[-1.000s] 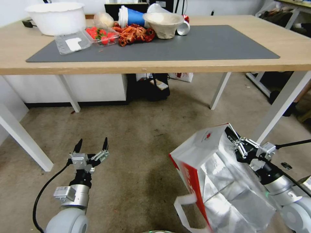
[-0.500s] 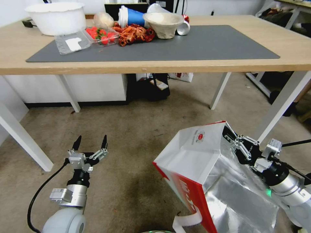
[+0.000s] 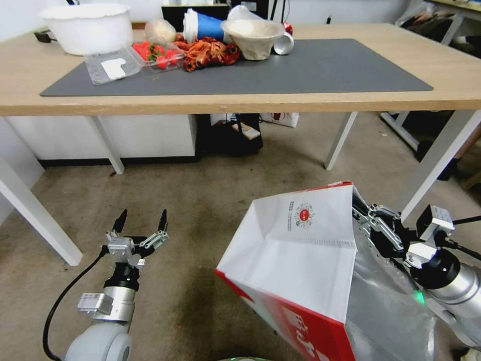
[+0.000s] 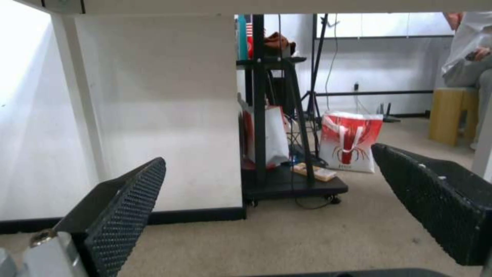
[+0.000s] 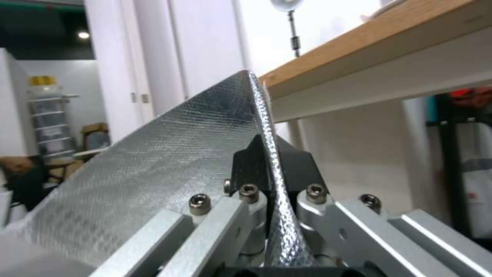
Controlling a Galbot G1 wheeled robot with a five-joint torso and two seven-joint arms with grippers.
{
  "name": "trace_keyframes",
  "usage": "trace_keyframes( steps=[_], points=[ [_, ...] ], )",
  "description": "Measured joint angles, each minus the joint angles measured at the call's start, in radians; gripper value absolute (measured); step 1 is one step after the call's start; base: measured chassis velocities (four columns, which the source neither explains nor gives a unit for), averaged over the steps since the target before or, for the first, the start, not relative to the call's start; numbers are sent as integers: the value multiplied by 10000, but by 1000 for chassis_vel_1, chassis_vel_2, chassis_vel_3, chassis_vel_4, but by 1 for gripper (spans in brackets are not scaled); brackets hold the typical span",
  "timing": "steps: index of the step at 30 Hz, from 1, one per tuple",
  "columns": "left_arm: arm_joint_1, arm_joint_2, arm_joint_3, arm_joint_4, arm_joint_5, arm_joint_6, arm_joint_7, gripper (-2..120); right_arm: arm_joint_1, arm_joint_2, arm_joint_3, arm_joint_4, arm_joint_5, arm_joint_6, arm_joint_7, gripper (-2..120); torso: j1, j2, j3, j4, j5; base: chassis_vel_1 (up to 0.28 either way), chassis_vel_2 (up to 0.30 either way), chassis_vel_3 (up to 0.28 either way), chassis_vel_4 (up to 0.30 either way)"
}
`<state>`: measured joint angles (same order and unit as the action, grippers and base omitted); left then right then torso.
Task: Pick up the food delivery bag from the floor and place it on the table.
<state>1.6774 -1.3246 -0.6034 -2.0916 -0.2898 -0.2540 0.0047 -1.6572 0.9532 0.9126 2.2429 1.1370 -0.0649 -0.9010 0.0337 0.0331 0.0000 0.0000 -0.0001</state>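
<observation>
Low on the right of the head view: right gripper (image 3: 362, 213) clamped on the rim of the large boxy white paper food delivery bag with red side panel and silver foil lining (image 3: 300, 260). Bag tilted, white face with small round red logo turned up toward the camera, red panel underneath, foil side against the right arm. Looks clear of the dull grey-brown stained carpet floor (image 3: 210, 200), but lower part runs out of view, so contact can't be confirmed. Top edge sits below the front edge of the large light-wood table with white legs (image 3: 250, 105) and just beside its right-hand leg. From the right wrist view: black fingertips (image 5: 246, 161) pinched tight on a thin foil edge of the bag (image 5: 169, 161), edge running up between them, wooden table edge (image 5: 369, 50) above and beyond. Left gripper (image 3: 142, 220) low on the left, well apart from the bag, pointing toward the table, fingers spread wide, nothing between them. Left wrist view confirms: textured black pads (image 4: 128, 207) far apart, nothing held in the gap. On the table: dark grey rectangular mat (image 3: 310, 70), right part bare; at its far left a large white plastic bowl (image 3: 87, 27), clear punnet of red strawberries (image 3: 155, 54), pile of red crayfish (image 3: 208, 52), beige pulp bowl (image 3: 253, 36), blue-and-white paper cup on its side (image 3: 200, 25).
</observation>
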Motion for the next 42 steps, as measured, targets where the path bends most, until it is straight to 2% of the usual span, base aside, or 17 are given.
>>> trace_keyframes(
  steps=[7,11,25,32,42],
  points=[
    [115,0,-77,-116,214,170,-21,100,54,-51,161,-120,193,-344,-613,0,3,23,2,0,1,0,0,0,0],
    [207,3,-103,-183,305,260,-94,100,67,-75,238,-179,215,-385,-820,0,4,142,103,0,0,0,0,0,0],
    [423,-18,-120,-486,395,403,-310,100,91,-104,382,-185,255,-457,-1275,0,48,760,691,0,0,0,0,0,0],
    [554,-55,-148,-590,506,435,-376,100,57,-46,407,-183,134,-406,-1429,0,89,993,888,-1,1,0,0,0,0],
    [934,-74,-266,-1138,766,803,-467,100,23,2,488,-182,88,-323,-1595,0,168,1446,1266,0,1,0,0,0,0]
  ],
)
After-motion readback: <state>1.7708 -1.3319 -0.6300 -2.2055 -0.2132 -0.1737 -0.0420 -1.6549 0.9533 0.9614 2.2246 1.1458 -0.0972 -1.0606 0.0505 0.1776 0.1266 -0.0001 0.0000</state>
